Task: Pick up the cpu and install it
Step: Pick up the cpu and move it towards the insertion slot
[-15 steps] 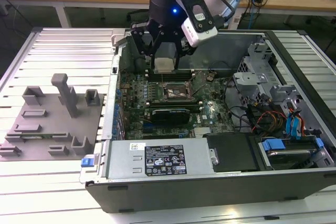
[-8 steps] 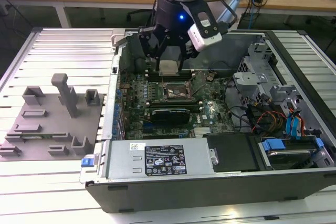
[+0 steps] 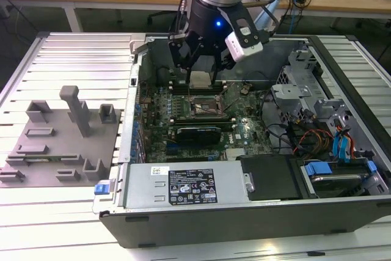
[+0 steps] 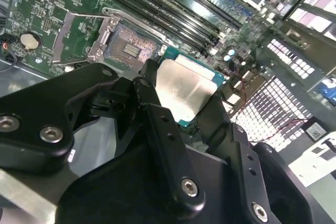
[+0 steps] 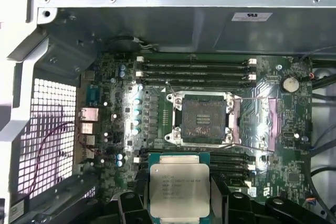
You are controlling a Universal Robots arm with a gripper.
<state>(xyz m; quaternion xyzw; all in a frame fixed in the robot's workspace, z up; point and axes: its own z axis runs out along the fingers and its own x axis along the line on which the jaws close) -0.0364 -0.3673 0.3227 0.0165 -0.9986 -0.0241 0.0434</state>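
End effector (image 3: 201,79) clamps cpu (image 5: 179,190) by its edges near the open socket (image 5: 202,117).

Just below my gripper (image 3: 203,76) I see the open socket (image 3: 204,107) on the green motherboard (image 3: 244,129), with the memory slots (image 5: 194,72) beside it, all inside the open computer case (image 3: 244,227). Well away from the gripper, toward the exterior view's left, a grey plastic tray (image 3: 55,145) with upright posts sits on the slatted table (image 3: 67,53), outside the case.
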